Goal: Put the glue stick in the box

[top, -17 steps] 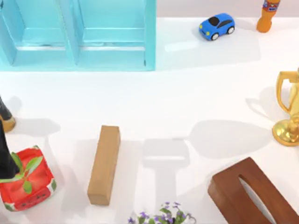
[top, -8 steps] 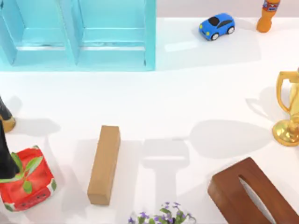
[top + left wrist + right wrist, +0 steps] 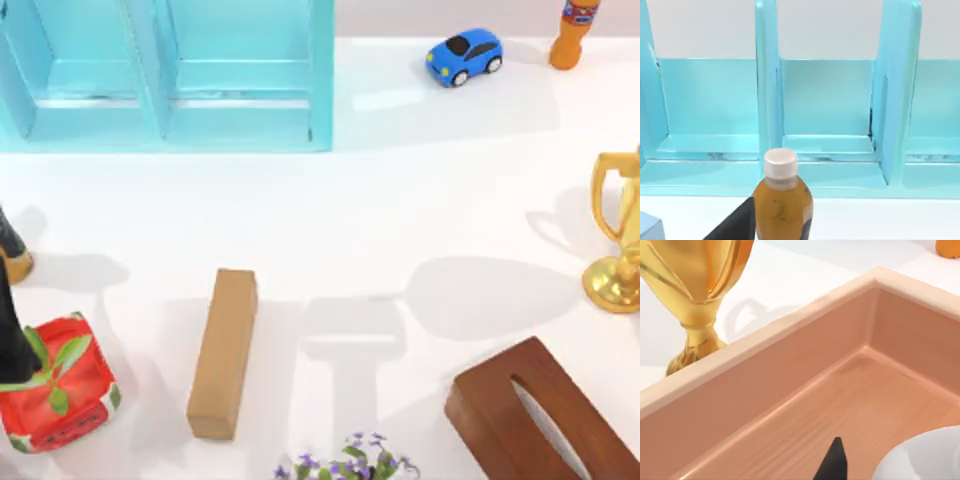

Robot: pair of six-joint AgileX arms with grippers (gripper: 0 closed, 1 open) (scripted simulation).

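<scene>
**White table, right gripper down in the wooden box**

White table [image 3: 330, 200] under even light, pale wall behind. From above: turquoise shelf unit [image 3: 165, 75] at eleven o'clock, blue toy car [image 3: 464, 56] at one o'clock, tall orange bottle [image 3: 573, 32] farther out towards the corner. Gold trophy [image 3: 618, 235] at three o'clock, dark brown tissue box [image 3: 535, 420] at five, purple flowers [image 3: 350, 460] at six, wooden block [image 3: 223, 352] lying flat at seven, red watermelon-print pot [image 3: 60, 395] with a green plant at eight.

Left arm [image 3: 12, 330] at the edge near nine o'clock, just above the pot. In the left wrist view, left gripper [image 3: 734, 227] as a dark wedge close beside an amber bottle [image 3: 782, 200] with a white cap, facing the shelf unit; grip state: cannot tell.

In the right wrist view, right gripper [image 3: 834, 462] low inside a light wooden box [image 3: 790, 335], the trophy standing just outside its wall. Glue stick [image 3: 920, 457] (shown as a white rounded part) inside the box, just beside the gripper's dark tip. Held or released: cannot tell. Touching the box floor or not: cannot tell either.
</scene>
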